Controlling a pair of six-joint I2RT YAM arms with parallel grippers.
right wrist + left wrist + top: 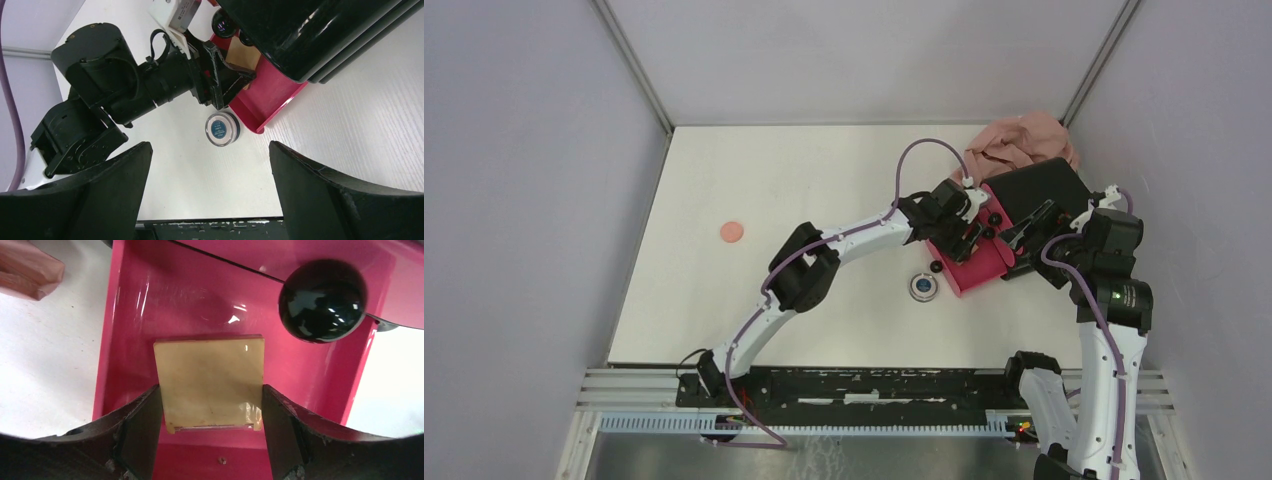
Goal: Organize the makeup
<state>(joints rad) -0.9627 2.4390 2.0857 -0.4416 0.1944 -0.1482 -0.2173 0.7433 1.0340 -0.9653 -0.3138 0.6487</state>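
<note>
The tan square pad (pixel 210 382) is lying in the pink drawer (pixel 135 315), right between the two fingers (pixel 142 435) of the left gripper (pixel 211 395). The fingers are squeezing it, one on each side edge. A shiny black knob (pixel 322 300) is sitting past the fingertips. The round silver compact (pixel 223 128) is resting on the white table (pixel 774 180), out in front of the right gripper (pixel 209 150), whose fingers are standing wide apart, holding nothing. The round salmon puff (pixel 731 232) is lying far from both
</note>
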